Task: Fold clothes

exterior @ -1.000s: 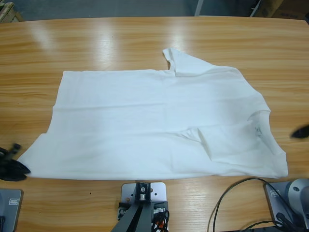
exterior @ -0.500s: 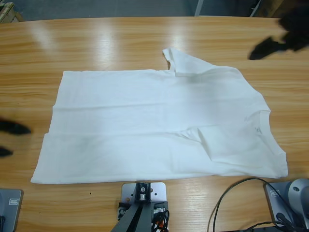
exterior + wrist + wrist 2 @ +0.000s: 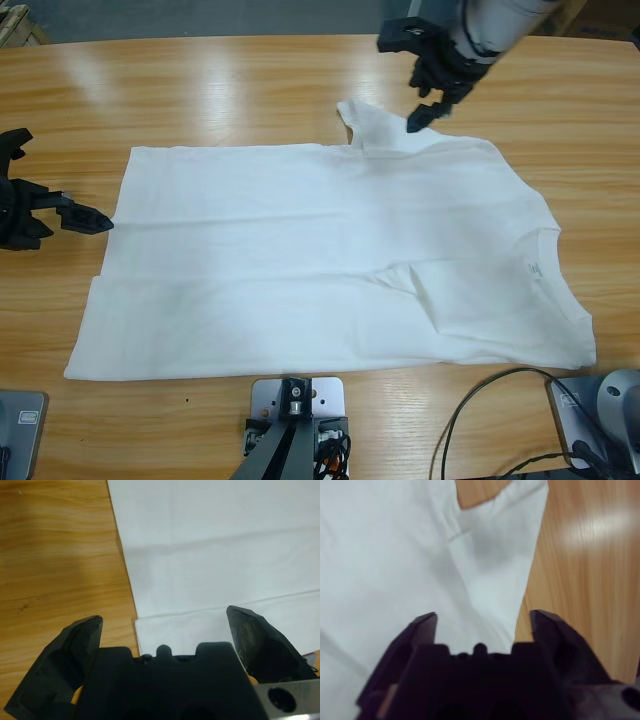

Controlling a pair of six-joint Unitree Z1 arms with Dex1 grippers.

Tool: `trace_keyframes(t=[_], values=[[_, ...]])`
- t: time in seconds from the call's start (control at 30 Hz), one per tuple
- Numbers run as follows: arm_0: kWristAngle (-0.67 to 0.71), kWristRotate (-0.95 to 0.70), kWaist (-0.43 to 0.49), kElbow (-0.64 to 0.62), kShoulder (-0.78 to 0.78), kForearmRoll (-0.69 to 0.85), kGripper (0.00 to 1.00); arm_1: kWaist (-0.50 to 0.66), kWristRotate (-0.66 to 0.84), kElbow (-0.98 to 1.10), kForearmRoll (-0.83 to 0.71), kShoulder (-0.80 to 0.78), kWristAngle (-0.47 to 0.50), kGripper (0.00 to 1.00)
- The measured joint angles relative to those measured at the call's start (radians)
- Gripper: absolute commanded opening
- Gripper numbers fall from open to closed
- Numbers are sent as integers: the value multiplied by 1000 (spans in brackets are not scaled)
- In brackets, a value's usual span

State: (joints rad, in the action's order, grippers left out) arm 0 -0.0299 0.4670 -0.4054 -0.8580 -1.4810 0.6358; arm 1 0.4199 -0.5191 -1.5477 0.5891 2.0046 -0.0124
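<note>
The clothes are one white T-shirt (image 3: 330, 260) lying flat on the wooden table (image 3: 200, 90), hem to the left and neck with its label (image 3: 533, 268) to the right. Its far sleeve (image 3: 375, 125) sticks out at the top; the near sleeve is folded onto the body. My left gripper (image 3: 75, 205) is open above the wood just left of the hem. In the left wrist view the left gripper (image 3: 165, 617) frames the shirt's edge (image 3: 210, 555). My right gripper (image 3: 410, 85) is open beside the far sleeve. In the right wrist view the right gripper (image 3: 485, 615) has the sleeve (image 3: 505, 545) ahead of its jaws.
A black cable (image 3: 470, 410) loops on the table at the bottom right. A wooden crate corner (image 3: 15, 25) shows beyond the table's far left edge. Bare wood surrounds the shirt on all sides.
The left gripper moved from the shirt's lower-left corner up along the hem side, and that corner has settled back. The right gripper swung from the right edge to the far sleeve.
</note>
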Motion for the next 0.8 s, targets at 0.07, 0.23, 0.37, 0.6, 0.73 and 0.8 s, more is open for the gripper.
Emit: trace_keyframes(t=[0.07, 0.23, 0.37, 0.6, 0.73, 0.8], values=[[-1, -1, 0, 0, -11, -8, 964, -14, -3, -46, 21, 40, -28, 688], [-1, -1, 0, 0, -56, -34, 968, -38, -15, -99, 52, 107, -74, 682], [-2, -1, 0, 4, -61, -68, 968, -38, -32, -106, 75, 135, -88, 642], [-2, -1, 0, 30, -76, -107, 968, -13, -39, -106, 84, 165, -101, 595], [-2, 0, 0, 41, -81, -118, 968, -7, -40, -106, 85, 185, -118, 533], [-2, 2, 0, 44, -84, -122, 968, -5, -40, -106, 85, 198, -124, 464]])
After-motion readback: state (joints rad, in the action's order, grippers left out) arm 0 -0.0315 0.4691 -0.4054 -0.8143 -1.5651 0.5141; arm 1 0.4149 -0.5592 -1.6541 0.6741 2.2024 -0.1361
